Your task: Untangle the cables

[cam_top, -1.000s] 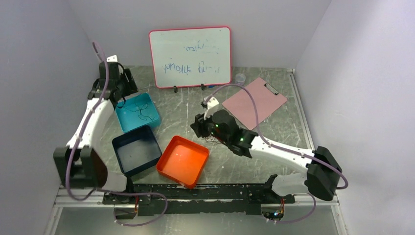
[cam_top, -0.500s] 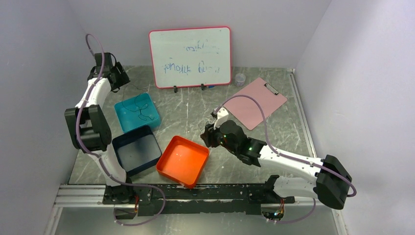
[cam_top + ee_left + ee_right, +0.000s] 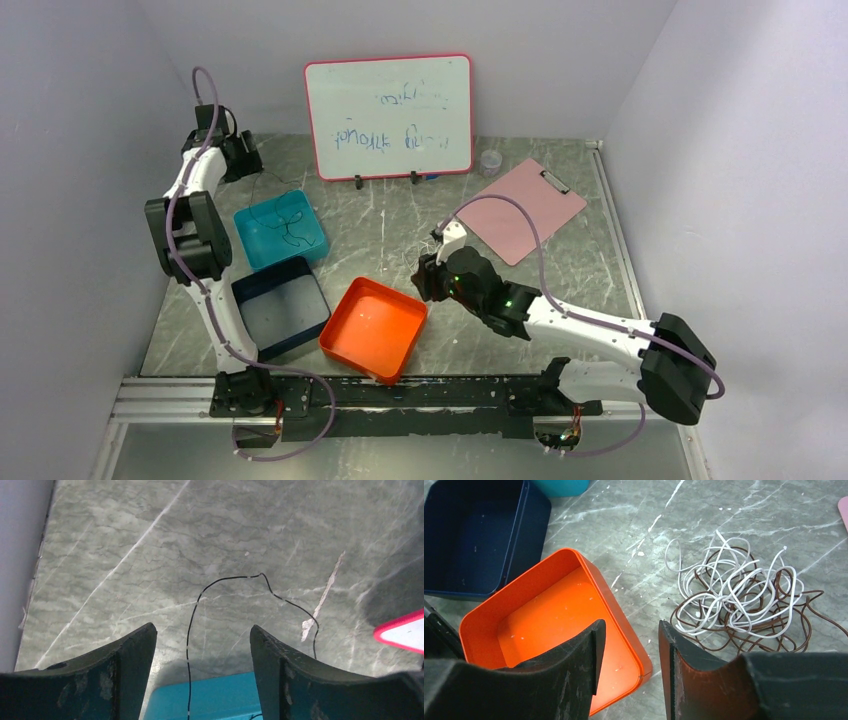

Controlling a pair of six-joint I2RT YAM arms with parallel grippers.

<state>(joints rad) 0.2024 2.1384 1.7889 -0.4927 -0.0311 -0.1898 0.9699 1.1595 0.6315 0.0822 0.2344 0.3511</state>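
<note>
A tangle of white and brown cables lies on the table right of the orange tray. My right gripper is open and empty, above the tray's right rim, left of and apart from the tangle. In the top view the right gripper hides most of that tangle. A thin black cable loops over the table and runs down between my open left gripper's fingers into the teal tray, touching neither. More black cable lies in the teal tray. The left gripper is at the far left.
A navy tray stands between the teal and orange trays. A whiteboard stands at the back; its red corner shows in the left wrist view. A pink clipboard and a small clear cup lie at the back right.
My left arm has lowered and swung from the teal tray toward the back left corner. My right gripper has moved nearer, toward the orange tray.
</note>
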